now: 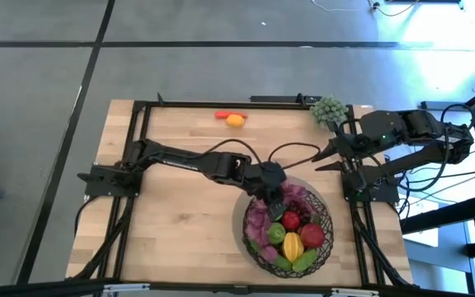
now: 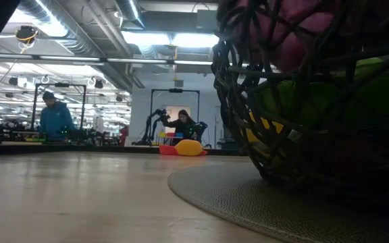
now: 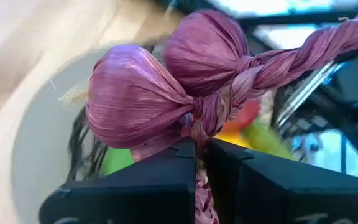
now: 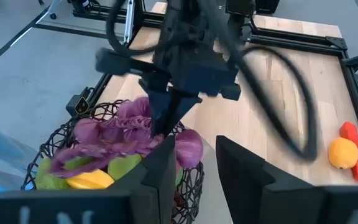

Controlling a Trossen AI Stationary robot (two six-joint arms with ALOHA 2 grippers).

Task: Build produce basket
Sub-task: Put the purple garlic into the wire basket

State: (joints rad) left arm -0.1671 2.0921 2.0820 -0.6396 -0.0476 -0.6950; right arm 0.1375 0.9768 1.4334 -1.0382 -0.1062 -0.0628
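The left gripper [image 4: 166,121], clenched on the plaited stalk of a purple braided bunch of papery bulbs [image 3: 166,93], hangs it over the dark woven-wire basket [image 1: 256,241] at the table's five o'clock, seemingly to lower it in among the produce [image 1: 291,233], while the right gripper [image 1: 326,158] waits part-open at three o'clock.

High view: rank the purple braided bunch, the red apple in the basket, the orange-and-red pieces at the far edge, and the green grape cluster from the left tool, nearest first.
1. Purple braided bunch of bulbs: clamped in the left tool, over the basket.
2. Round red apple: inside the dark woven wire basket.
3. Green grape cluster: far right corner.
4. Orange fruit with red piece: far edge; too close to the grapes to rank firmly.
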